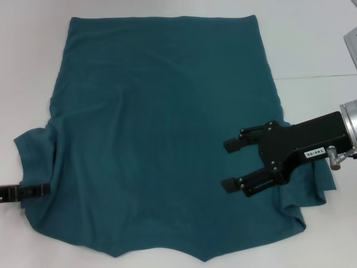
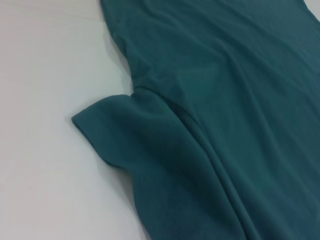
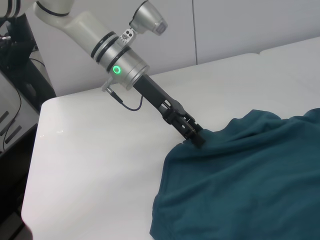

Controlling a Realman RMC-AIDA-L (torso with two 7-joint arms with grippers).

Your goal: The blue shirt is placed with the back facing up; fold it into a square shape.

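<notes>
Overall, rumpled blue shirt (image 1: 162, 128), plain side up.

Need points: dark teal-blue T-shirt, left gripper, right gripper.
dark teal-blue knit T-shirt (image 1: 156, 128), head view, middle of its plain back.
left gripper (image 3: 192, 134), right wrist view, tip at the shirt's sleeve edge.
right gripper (image 1: 237, 164), head view, gap between its open fingers, above the shirt.
</notes>
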